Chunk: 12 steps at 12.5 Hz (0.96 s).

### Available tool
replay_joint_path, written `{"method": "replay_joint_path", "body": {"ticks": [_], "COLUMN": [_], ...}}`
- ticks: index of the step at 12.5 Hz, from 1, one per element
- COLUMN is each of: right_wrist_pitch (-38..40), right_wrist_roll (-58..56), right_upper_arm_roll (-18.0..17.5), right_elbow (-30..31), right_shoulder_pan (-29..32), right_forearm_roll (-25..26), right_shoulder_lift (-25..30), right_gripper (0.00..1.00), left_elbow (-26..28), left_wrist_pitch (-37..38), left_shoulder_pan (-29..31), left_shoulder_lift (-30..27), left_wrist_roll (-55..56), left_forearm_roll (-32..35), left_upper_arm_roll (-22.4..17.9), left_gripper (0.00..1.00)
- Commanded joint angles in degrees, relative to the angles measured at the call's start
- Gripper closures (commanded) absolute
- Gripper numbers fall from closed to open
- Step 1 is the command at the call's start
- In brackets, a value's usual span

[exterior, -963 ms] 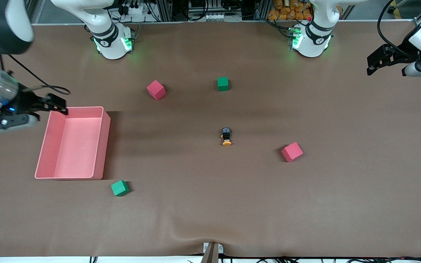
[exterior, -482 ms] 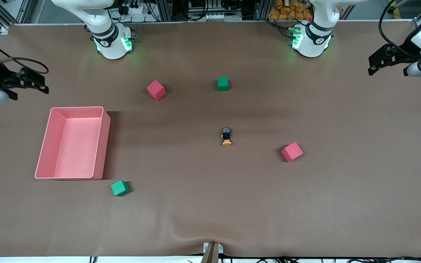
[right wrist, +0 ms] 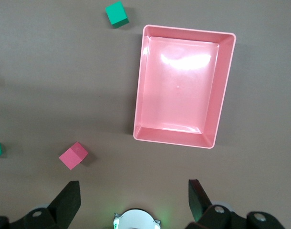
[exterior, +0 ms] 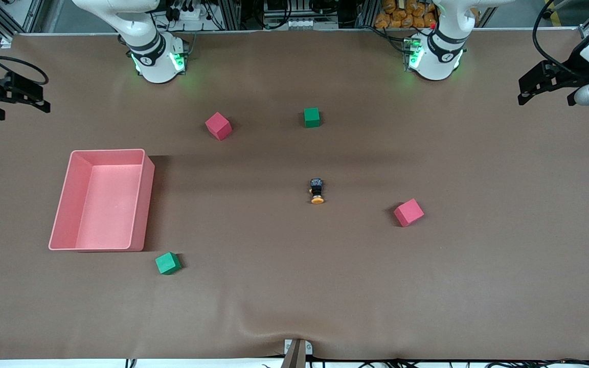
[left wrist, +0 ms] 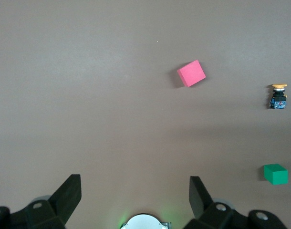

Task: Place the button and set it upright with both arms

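Front view showed the button (exterior: 317, 191) lying on its side near the middle of the brown table (exterior: 478, 286), orange cap pointing toward the front camera, black body away from it, nothing touching it. My left gripper (exterior: 542, 84) hung up in the air over the left arm's end of the table, fingers spread wide, holding nothing; left wrist cam confirmed both fingertips (left wrist: 71, 191) apart w/ bare table between them. My right gripper (exterior: 21, 94) hung over the right arm's end of the table, also wide open and empty, fingertips (right wrist: 71, 193) apart in the right wrist view. Both were well apart from the button. Pink tray (exterior: 143, 199) sat toward the right arm's end, empty inside. One red cube (exterior: 218, 125) lay nearer the bases, w/ a green cube (exterior: 312, 117) beside it toward the left arm's end. A 2nd red cube (exterior: 408, 212) sat near the button toward the left arm's end, slightly nearer the front cam. A 2nd green cube (exterior: 167, 262) lay just beside the tray's corner, nearer the front cam. Left wrist cam also caught the button at frame edge, w/ a red cube and a green cube.
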<state>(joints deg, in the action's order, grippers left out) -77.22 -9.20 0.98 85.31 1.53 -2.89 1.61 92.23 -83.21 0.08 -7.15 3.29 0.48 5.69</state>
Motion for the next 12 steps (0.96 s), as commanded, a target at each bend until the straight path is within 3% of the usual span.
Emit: {"method": "replay_joint_path", "body": {"ticks": [1, 12], "right_wrist_pitch": [2.94, 3.04], "right_wrist_roll": [2.94, 11.93], "right_upper_arm_roll": [1.56, 1.66], "right_elbow": [-1.99, -2.52], "right_shoulder_pan": [-0.64, -1.88], "right_forearm_roll": [0.35, 3.60], "right_shoulder_lift": [-0.38, -0.38], "right_gripper": [0.00, 0.00], "left_elbow": [-1.09, -1.27], "left_wrist_pitch": [0.86, 0.95], "left_shoulder_pan": [0.45, 0.45], "left_shoulder_lift": [0.21, -0.23], "left_wrist_roll": [-0.74, -0.83], "left_forearm_roll": [0.04, 0.04], "left_upper_arm_roll": [0.20, 0.20], "left_gripper": [0.00, 0.00]}}
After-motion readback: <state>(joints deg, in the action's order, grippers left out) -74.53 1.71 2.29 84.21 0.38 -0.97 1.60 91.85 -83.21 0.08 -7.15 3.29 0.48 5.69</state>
